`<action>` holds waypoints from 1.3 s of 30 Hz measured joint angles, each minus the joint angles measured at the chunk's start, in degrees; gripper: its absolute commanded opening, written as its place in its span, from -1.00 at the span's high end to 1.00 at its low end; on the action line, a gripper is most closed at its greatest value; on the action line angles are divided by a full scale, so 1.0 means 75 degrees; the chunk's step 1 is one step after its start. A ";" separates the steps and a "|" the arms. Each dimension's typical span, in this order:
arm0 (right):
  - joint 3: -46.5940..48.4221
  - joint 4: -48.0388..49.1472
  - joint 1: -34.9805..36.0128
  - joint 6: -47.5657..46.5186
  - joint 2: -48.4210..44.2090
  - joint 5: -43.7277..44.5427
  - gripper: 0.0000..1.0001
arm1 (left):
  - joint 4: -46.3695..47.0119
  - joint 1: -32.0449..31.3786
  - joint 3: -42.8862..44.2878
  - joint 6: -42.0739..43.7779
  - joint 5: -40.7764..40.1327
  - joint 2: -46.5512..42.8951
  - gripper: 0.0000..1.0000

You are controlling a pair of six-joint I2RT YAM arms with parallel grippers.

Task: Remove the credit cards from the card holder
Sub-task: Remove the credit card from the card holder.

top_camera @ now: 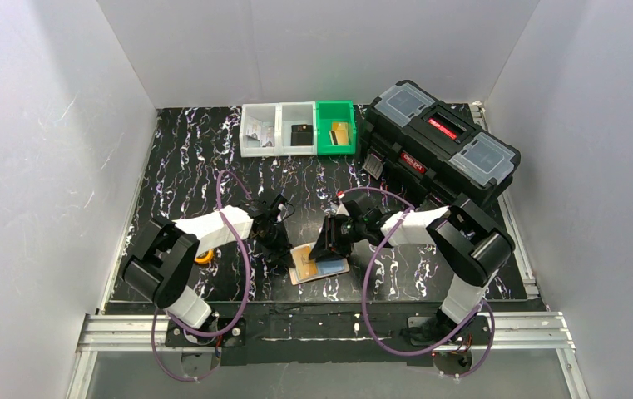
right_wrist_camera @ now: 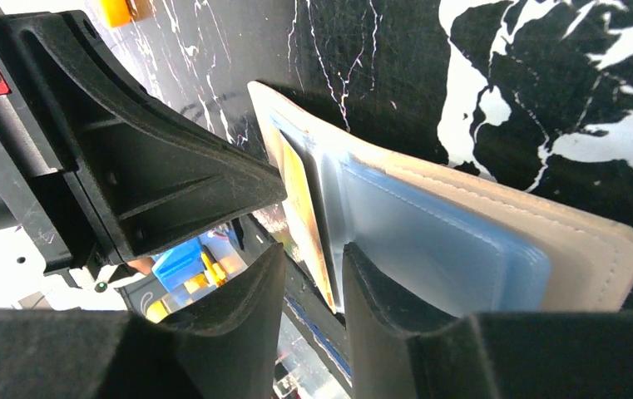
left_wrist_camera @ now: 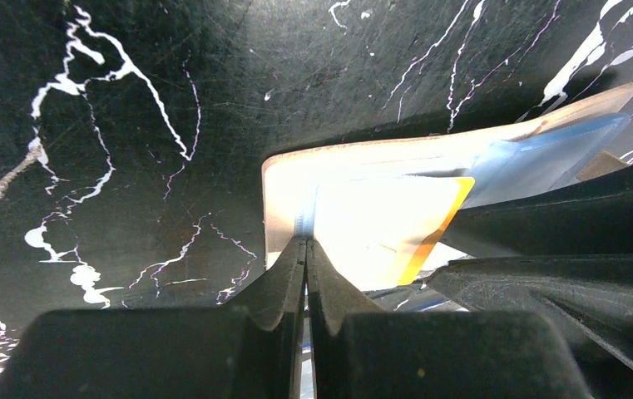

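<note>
Toolbox (top_camera: 439,141), 3 bins (top_camera: 299,128) behind card holder (top_camera: 319,268); left end effector (left_wrist_camera: 304,248) touching it.

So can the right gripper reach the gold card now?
Likely yes: the card holder lies open, the right gripper straddles the gold card, and the left gripper, shut on the holder's edge, leaves it clear.

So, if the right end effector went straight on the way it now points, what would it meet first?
The tan-gold card: its edge stands between the open fingers of the right end effector, so they would slide along it into the card holder. Depth is unclear, but nothing else seems nearer.
</note>
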 measured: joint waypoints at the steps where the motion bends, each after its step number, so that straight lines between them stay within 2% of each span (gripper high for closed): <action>1: 0.0000 0.0006 0.0000 0.0003 -0.0017 0.0038 0.28 | 0.0000 0.0000 0.0000 -0.0003 0.0000 0.0000 1.00; 14: 0.0003 0.0047 0.0000 0.0003 -0.0023 0.0020 0.49 | -0.0012 0.0000 0.0020 -0.0015 0.0009 0.0029 1.00; 27: 0.0015 0.0143 0.0012 -0.0006 0.0233 -0.0175 0.48 | -0.0096 0.0003 0.0090 -0.0009 0.0029 0.0090 1.00; 39: 0.0117 0.0064 0.0017 -0.0052 0.0420 -0.0347 0.57 | -0.0105 0.0006 0.0102 0.0041 0.0061 0.0105 1.00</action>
